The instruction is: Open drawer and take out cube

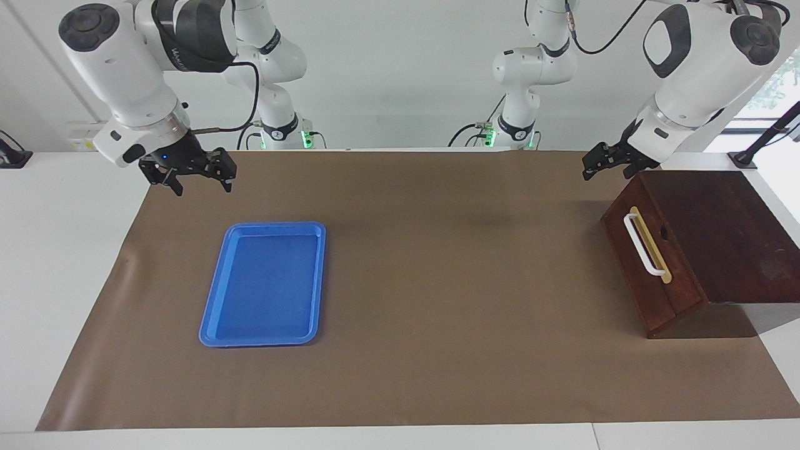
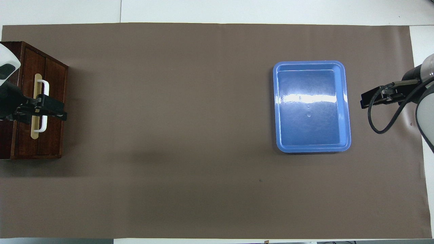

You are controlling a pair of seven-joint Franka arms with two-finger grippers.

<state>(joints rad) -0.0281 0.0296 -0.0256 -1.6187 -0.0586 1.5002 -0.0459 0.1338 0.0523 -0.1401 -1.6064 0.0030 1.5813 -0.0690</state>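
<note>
Brown paper covers the surface (image 1: 437, 375); the drawer (image 1: 650, 275) sits shut in its dark wooden cabinet (image 1: 719, 237) at the left arm's end, white handle (image 1: 642, 245) facing the middle, and the cube is not visible. Left gripper (image 1: 599, 169) hangs in the air over the paper just beside the cabinet's corner nearest the robots, touching nothing, fingers wide and empty; right gripper (image 1: 199, 180) waits above the paper at its own end, over a spot near the blue tray (image 1: 215, 312), fingers wide and empty too
</note>
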